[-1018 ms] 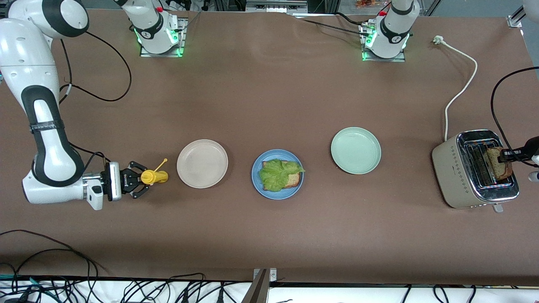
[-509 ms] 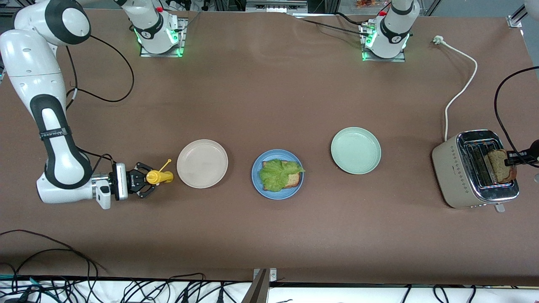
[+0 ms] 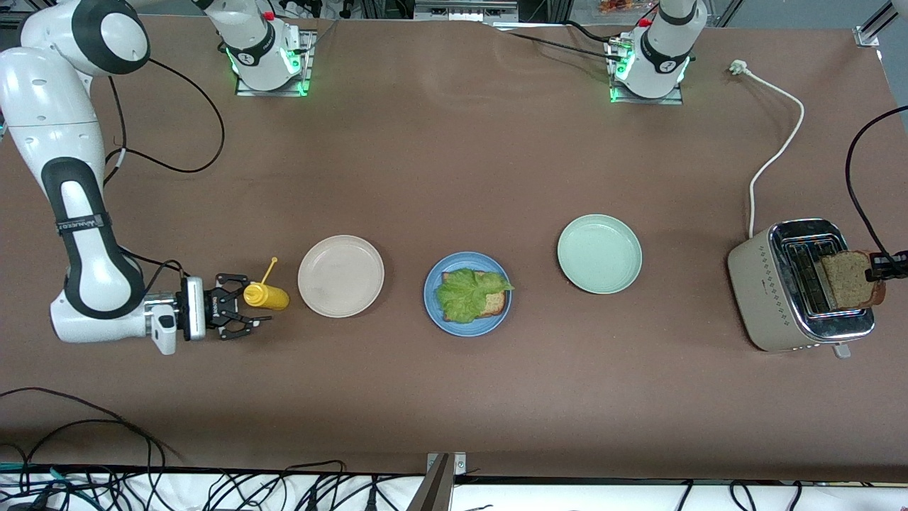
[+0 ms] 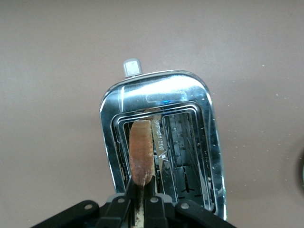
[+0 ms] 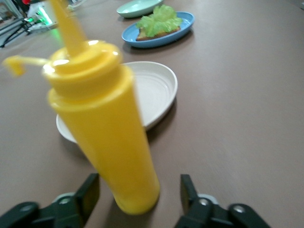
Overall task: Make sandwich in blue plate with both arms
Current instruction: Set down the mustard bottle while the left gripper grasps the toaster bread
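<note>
blue plate (image 3: 431, 306): open from above, bare brown tablecloth (image 3: 454, 177) all round | flanks: beige plate (image 3: 340, 275), pale green plate (image 3: 599, 253) | yellow squeeze bottle (image 3: 267, 296) stands between right gripper (image 3: 247, 317) fingers

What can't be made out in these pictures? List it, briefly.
- Left gripper, front view: cut off by the picture's edge; only its tip on the bread slice shows.
- Bottom slice on the blue plate: mostly hidden under the lettuce.
- Yellow bottle, right wrist view: blurred; whether it stands steady is unclear.
</note>
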Available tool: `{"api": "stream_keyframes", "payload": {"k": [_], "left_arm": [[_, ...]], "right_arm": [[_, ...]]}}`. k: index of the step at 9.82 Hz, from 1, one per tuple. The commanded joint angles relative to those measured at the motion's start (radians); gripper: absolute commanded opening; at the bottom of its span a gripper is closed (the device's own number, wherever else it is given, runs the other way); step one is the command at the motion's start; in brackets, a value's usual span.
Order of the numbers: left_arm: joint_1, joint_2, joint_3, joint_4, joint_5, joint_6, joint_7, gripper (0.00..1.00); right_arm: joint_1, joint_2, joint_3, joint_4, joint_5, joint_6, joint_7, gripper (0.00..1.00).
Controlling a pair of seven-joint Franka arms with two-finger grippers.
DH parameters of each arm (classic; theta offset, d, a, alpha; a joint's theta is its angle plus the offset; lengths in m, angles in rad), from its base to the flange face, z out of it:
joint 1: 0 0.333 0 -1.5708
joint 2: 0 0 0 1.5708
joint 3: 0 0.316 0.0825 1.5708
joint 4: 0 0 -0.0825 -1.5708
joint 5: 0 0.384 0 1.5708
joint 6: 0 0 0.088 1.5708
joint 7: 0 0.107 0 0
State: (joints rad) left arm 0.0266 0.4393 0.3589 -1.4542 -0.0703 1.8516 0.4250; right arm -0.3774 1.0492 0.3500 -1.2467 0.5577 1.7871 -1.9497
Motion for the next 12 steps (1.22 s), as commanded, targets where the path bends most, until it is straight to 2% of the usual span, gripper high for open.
{"api": "stream_keyframes", "payload": {"k": [1,4,7,8,9,12], "left_arm": [[-0.010,-0.030,-0.001,0.063,-0.005,-0.074,0.024,0.00],[-0.025,-0.077,-0.014,0.064,-0.009,-0.123,0.021,0.00],[-0.069,-0.117,-0.015,0.066,-0.016,-0.181,0.008,0.00],[-0.073,-0.123,-0.030,0.067,-0.020,-0.198,-0.015,0.00],[-0.071,-0.135,-0.084,0.067,-0.007,-0.201,-0.050,0.00],[-0.073,-0.139,-0.179,0.067,-0.020,-0.230,-0.109,0.00]], "right_arm": [[0.008,-0.102,-0.097,-0.006,-0.044,-0.037,0.029,1.00],[0.081,-0.213,-0.267,-0.017,-0.096,-0.106,0.162,1.00],[0.165,-0.343,-0.360,-0.071,-0.197,-0.107,0.508,1.00],[0.195,-0.406,-0.367,-0.109,-0.243,-0.109,0.693,1.00],[0.225,-0.458,-0.367,-0.131,-0.286,-0.110,0.871,1.00],[0.310,-0.599,-0.367,-0.193,-0.355,-0.130,1.284,1.00]]}}
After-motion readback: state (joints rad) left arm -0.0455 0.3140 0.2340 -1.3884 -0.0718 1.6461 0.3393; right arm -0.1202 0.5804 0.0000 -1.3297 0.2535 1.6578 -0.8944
